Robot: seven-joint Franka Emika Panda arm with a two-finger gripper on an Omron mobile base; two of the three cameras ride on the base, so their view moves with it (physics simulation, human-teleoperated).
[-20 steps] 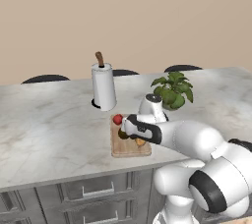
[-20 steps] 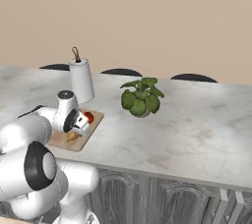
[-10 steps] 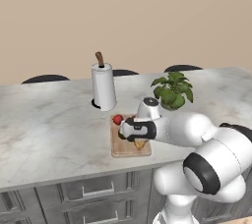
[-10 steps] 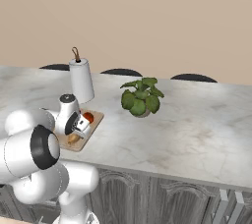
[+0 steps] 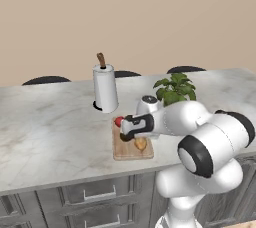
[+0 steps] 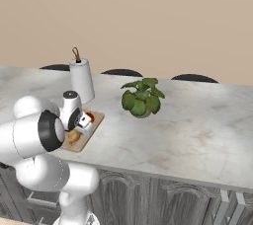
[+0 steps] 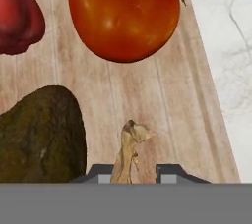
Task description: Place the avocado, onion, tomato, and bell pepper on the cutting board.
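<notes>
Onion point(image 7: 129, 156) is sitting between the fingertips point(image 7: 172, 173), which are open around its stem tip above the cutting board point(image 7: 162, 110). Firm and light but papery-slick, it seems best held at the widest part, not the brittle stem.

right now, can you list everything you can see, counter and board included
cutting board: one, light-brown wood, on the counter in front of the paper towel roll
tomato: one, orange-red, on the board
bell pepper: one, dark red, on the board beside the tomato
avocado: one, dark olive-green, on the board
onion: one, golden-tan, on the board, its stem tip between the fingertips
paper towel roll: one, white, upright on the counter
potted plant: one, leafy green, on the counter
counter: one, white marble, over grey drawers
chairs: three dark backs, behind the counter
gripper: one, dark fingertips, open around the onion's stem tip
</notes>
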